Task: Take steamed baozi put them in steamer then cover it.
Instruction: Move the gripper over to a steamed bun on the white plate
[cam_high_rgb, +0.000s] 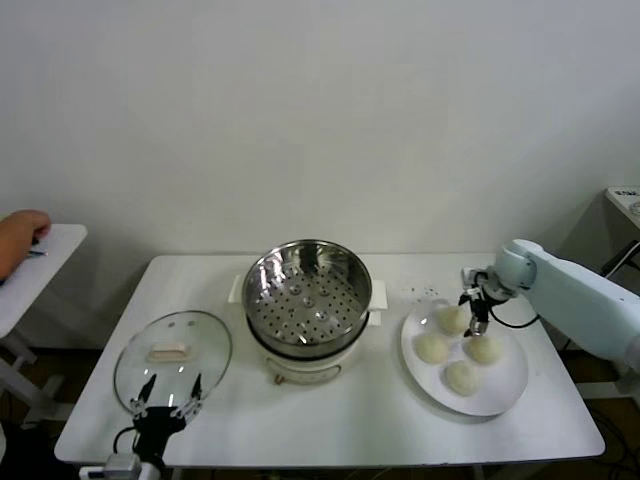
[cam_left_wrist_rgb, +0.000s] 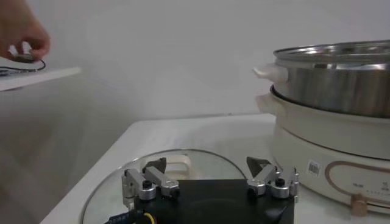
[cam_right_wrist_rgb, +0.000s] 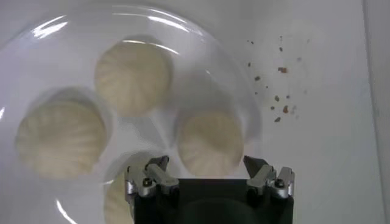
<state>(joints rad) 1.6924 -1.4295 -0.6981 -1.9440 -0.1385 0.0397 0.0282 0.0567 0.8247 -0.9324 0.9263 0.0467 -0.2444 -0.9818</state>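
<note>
Several cream-white baozi lie on a white plate (cam_high_rgb: 505, 395) at the right. My right gripper (cam_high_rgb: 471, 305) is open, just above the back baozi (cam_high_rgb: 451, 318); in the right wrist view that baozi (cam_right_wrist_rgb: 209, 141) sits between the open jaws (cam_right_wrist_rgb: 207, 167), not gripped. The steel steamer (cam_high_rgb: 307, 292) stands on its cream-white base at the table's middle, with no baozi in it. The glass cover (cam_high_rgb: 172, 357) with its cream handle lies flat at the left. My left gripper (cam_high_rgb: 170, 385) is open at the cover's near edge; the left wrist view shows it (cam_left_wrist_rgb: 207, 165) above the glass (cam_left_wrist_rgb: 195, 157).
A person's hand (cam_high_rgb: 20, 235) rests on a small white side table (cam_high_rgb: 30, 270) at the far left. Brown crumbs (cam_right_wrist_rgb: 277, 97) lie on the table beside the plate. The table's front edge runs just below the left gripper.
</note>
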